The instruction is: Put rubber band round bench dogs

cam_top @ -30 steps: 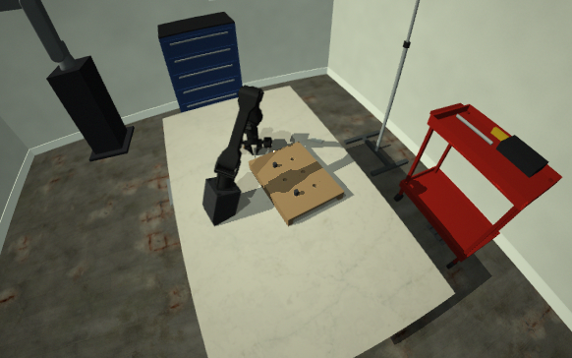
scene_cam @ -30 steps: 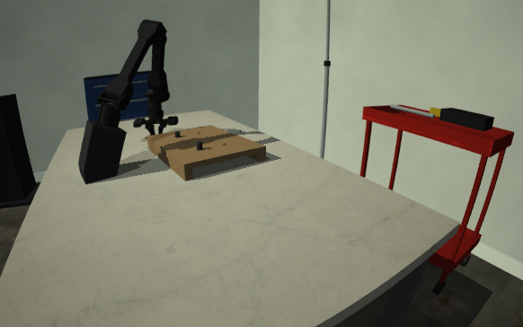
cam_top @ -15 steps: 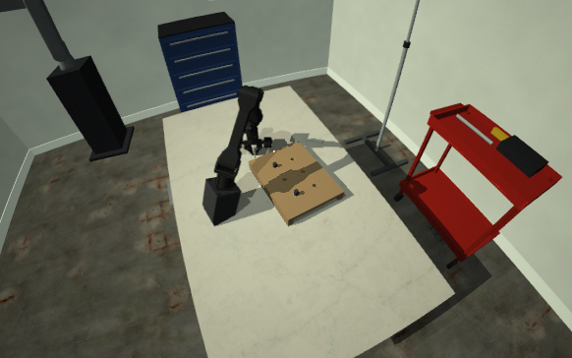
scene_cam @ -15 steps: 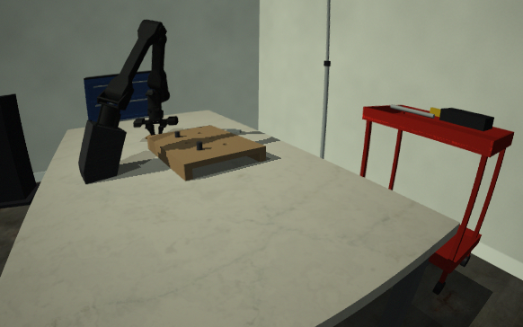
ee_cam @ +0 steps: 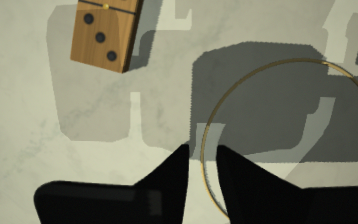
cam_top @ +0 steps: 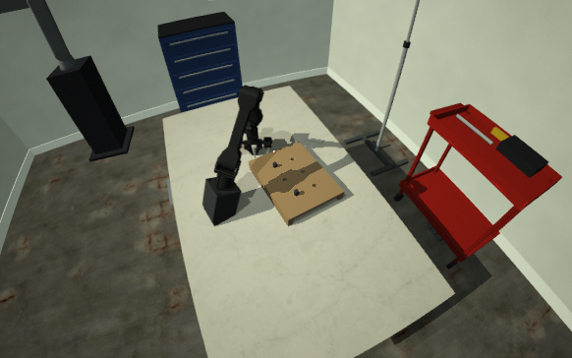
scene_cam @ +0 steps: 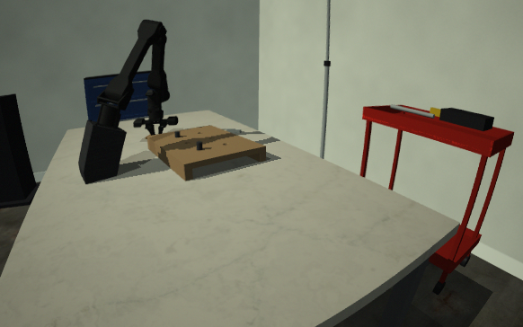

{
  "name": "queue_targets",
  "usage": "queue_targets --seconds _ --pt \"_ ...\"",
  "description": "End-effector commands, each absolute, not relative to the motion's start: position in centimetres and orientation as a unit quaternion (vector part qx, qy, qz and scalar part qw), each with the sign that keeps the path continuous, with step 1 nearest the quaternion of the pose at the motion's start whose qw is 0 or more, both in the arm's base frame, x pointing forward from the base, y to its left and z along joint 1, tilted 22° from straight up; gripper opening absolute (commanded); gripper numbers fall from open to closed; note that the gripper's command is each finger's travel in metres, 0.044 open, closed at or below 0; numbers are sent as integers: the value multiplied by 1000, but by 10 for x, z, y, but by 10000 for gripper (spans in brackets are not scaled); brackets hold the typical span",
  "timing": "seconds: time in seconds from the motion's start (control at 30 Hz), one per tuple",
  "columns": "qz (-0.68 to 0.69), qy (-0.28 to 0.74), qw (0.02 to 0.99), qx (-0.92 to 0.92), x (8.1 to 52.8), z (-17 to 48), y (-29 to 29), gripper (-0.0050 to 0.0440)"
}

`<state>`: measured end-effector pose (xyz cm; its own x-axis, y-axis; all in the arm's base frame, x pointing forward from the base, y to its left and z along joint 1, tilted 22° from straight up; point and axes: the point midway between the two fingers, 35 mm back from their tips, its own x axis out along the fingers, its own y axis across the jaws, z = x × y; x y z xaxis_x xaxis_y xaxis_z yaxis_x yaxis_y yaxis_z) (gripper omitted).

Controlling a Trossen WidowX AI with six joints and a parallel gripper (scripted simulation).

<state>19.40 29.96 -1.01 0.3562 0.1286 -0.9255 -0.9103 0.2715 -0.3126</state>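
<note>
Band (ee_cam: 254,71) on tbl, off both dogs (cam_top: 275,164) (cam_top: 297,192) (scene_cam: 177,134) (scene_cam: 199,145); jaws (cam_top: 256,153) (scene_cam: 155,134) part-open, empty.

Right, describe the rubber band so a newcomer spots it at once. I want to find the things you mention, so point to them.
On the pale table (cam_top: 313,275) (scene_cam: 223,225), look under the gripper (cam_top: 256,153) (scene_cam: 155,133) (ee_cam: 203,146). The band (ee_cam: 267,65) is a thin, brownish-gold ring, its middle open to the tabletop, unlike the nearby solid wooden domino (ee_cam: 97,47) with black dots.
</note>
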Motion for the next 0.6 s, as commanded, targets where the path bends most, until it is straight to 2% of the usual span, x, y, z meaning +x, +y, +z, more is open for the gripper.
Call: queue_targets --seconds 0.0,0.57 --pt "383 419 681 -463 199 -18 303 80" --pt "383 414 685 -460 199 -13 305 80"
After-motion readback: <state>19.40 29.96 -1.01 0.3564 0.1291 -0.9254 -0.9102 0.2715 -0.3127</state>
